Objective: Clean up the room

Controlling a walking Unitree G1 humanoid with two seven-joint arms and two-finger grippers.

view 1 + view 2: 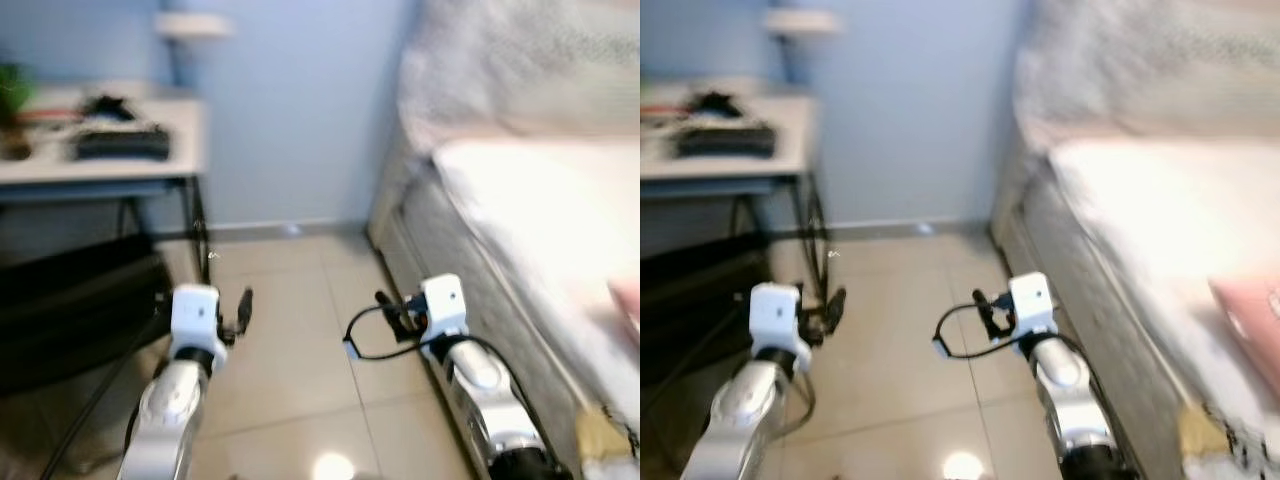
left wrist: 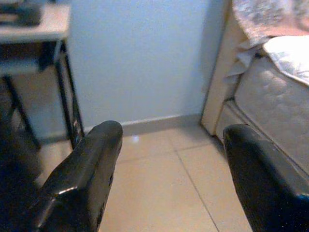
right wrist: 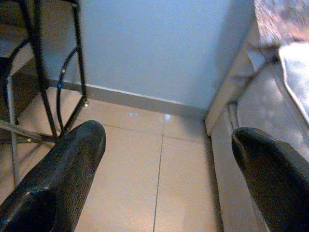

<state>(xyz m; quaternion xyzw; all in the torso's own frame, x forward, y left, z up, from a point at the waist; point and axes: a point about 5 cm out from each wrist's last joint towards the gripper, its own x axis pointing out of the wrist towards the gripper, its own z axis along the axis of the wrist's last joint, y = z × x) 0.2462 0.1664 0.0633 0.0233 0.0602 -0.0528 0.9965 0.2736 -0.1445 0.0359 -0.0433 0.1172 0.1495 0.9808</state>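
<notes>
Both arms are held out low over the beige tile floor [image 1: 290,350], in the aisle between a desk and a bed. My left gripper [image 2: 169,140] is open, its two black fingers wide apart with nothing between them. My right gripper [image 3: 166,142] is open and empty as well, close to the side of the bed [image 1: 520,220]. A pink item [image 1: 1245,315] lies on the white bedding at the right. On the white desk [image 1: 110,165] at the left lie dark objects [image 1: 122,143], blurred.
A black chair [image 1: 70,300] stands under the desk, whose black legs [image 3: 43,72] reach the floor. The blue wall [image 1: 290,110] closes the aisle ahead. A green plant [image 1: 14,100] sits at the desk's far left. The head views are blurred.
</notes>
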